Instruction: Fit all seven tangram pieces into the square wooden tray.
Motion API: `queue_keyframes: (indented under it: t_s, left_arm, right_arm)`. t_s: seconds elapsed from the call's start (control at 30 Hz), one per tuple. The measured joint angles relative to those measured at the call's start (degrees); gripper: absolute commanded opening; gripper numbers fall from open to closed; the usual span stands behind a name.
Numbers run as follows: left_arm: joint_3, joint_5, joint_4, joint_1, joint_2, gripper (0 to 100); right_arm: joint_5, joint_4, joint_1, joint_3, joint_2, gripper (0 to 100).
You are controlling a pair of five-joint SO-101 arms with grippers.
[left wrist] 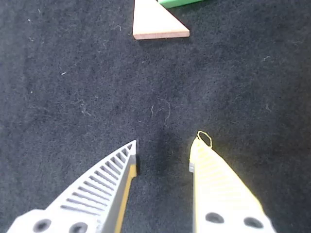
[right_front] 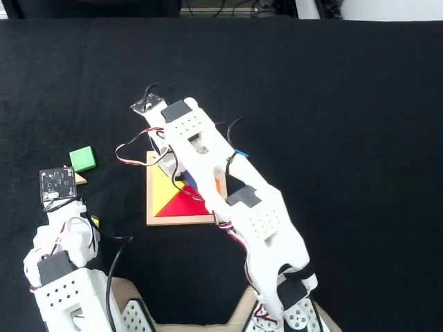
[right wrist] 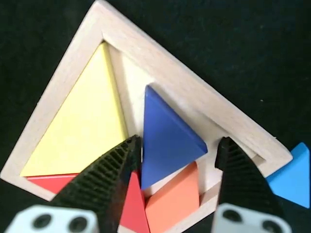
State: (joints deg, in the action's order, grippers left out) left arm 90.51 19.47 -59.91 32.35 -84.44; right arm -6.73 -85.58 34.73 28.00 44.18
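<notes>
- High view: the square wooden tray [right_front: 180,220] lies on the black cloth [right_front: 332,104], near the middle of the table.
- A yellow triangle [right_front: 163,194] and a red piece [right_front: 185,206] lie inside it, side by side.
- The right arm [right_front: 208,162] stretches over the tray and covers much of its inside.
- A light blue piece [right_front: 241,153] peeks out from beside this arm, just outside the tray.
- A green square [right_front: 83,158] sits on the cloth well apart from the tray. A bare wood triangle [right_front: 81,178] is just beside it, partly hidden by the left arm [right_front: 59,263].
- Left wrist view: the left gripper [left wrist: 164,150] hangs over bare cloth with its jaws partly open and nothing between them.
- The bare wood triangle [left wrist: 156,22] lies flat on the cloth ahead of the fingertips, clear of them. An edge of the green square [left wrist: 180,2] shows just behind it.
- Right wrist view: the right gripper [right wrist: 179,145] is above the tray [right wrist: 194,92] with its jaws spread wide.
- A dark blue triangle [right wrist: 167,138] sits between the two fingertips. I cannot tell whether either finger touches it.
- This triangle lies inside the tray next to the yellow triangle [right wrist: 82,126], with bare tray floor showing between them.
- An orange piece [right wrist: 175,196] and the red piece [right wrist: 133,208] fill the tray corner nearest the gripper.
- The light blue piece [right wrist: 294,174] rests on the cloth against the outside of the tray's rim.
</notes>
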Motion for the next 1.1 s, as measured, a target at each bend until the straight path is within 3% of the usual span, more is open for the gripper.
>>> queue_keyframes:
  t_s: [0.17,0.67,0.83,1.1]
  left_arm:
    - [0.0,0.0,0.0,0.0,0.0,18]
    - [0.0,0.0,0.0,0.0,0.0,18]
    - [0.0,0.0,0.0,0.0,0.0,18]
    - [0.0,0.0,0.0,0.0,0.0,18]
  right_arm:
    - [0.09,0.44,-0.62,0.18,0.44,8.5]
    - [-0.26,-0.88,-0.97,2.99,0.7,7.8]
    - [-4.4,-7.38,-0.7,10.29,0.79,7.8]
    - [-18.37,-13.27,-1.76,18.55,0.62,7.8]
